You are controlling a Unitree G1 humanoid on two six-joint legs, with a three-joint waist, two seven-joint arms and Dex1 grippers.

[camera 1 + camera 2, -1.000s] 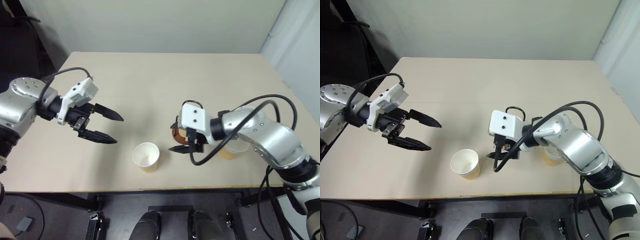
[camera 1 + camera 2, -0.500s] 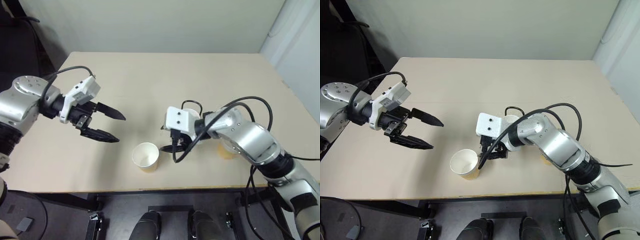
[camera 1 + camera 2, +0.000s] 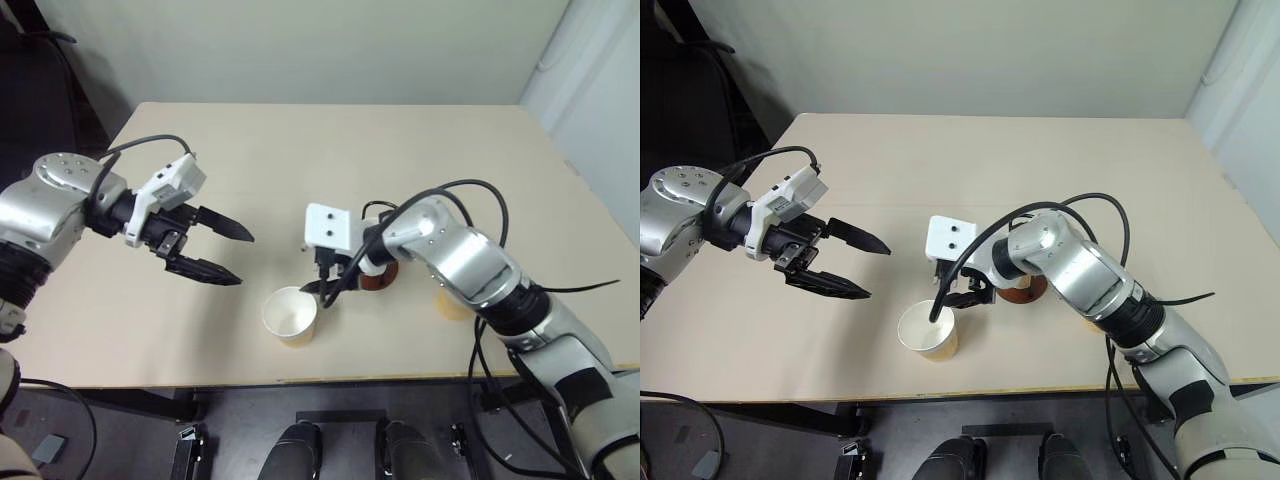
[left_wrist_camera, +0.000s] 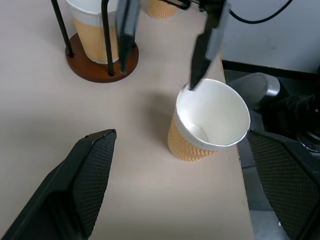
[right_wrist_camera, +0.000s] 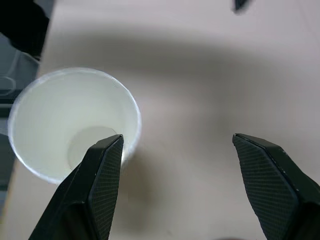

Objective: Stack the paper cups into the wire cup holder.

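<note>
On the left, our left gripper (image 3: pixel 215 253) hangs above the table (image 3: pixel 300 160) with its black fingers spread wide and nothing between them, well apart from any cup.

Going right, the nearest paper cup (image 3: pixel 291 314) stands upright near the table's front edge, mouth up, so its long axis runs vertically. Our right gripper (image 3: pixel 322 287) is much the nearer one: one of its fingertips (image 4: pixel 192 82) sits at the cup's rolled rim, on the side facing the holder, and the wrist view shows its fingers parted wide and empty, the cup lying off to one finger's side, not between them. We judge the gripper must shift toward the cup to straddle its wall.

Just beyond stands the wire cup holder (image 4: pixel 102 64), thin black rods on a reddish-brown disc, already containing one ribbed tan cup (image 4: pixel 90 30). A third cup (image 3: pixel 452 303) stands farther right, partly hidden by the arm.
</note>
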